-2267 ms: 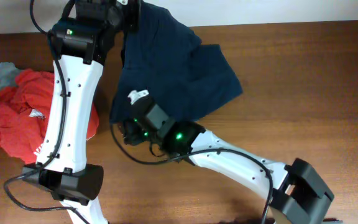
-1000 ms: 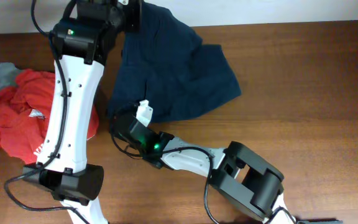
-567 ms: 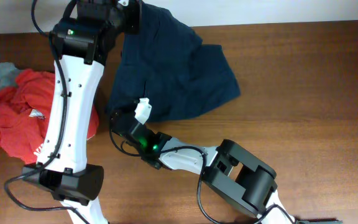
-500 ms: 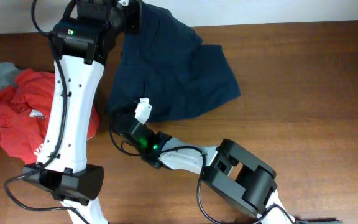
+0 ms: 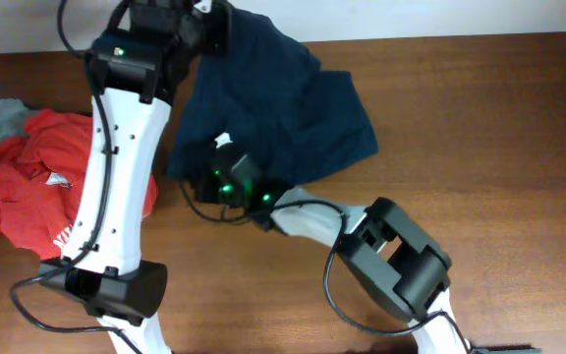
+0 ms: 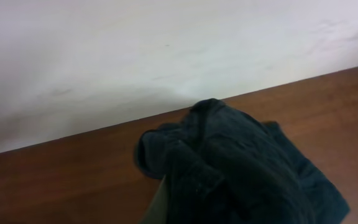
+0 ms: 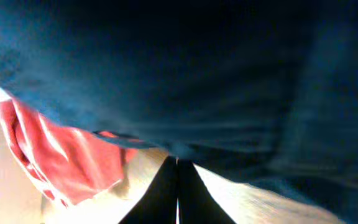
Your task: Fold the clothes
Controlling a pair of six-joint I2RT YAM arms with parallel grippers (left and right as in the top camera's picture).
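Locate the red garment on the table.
In the overhead view the red garment lies crumpled at the table's left side, touching a grey cloth, beside the left arm and apart from the navy garment.

A dark blue garment point(image 6: 241, 174) fills the near right of the view, bunched into thick rumpled folds. Its far end is a rounded, rolled lump just short of where the brown wooden surface point(image 6: 61, 180) meets the pale wall point(image 6: 166, 50). The cloth spreads wider toward the near right corner. Bare wood lies left of it and along the far right. A thin olive-grey strip point(image 6: 158, 202) at its near left edge is too unclear to identify
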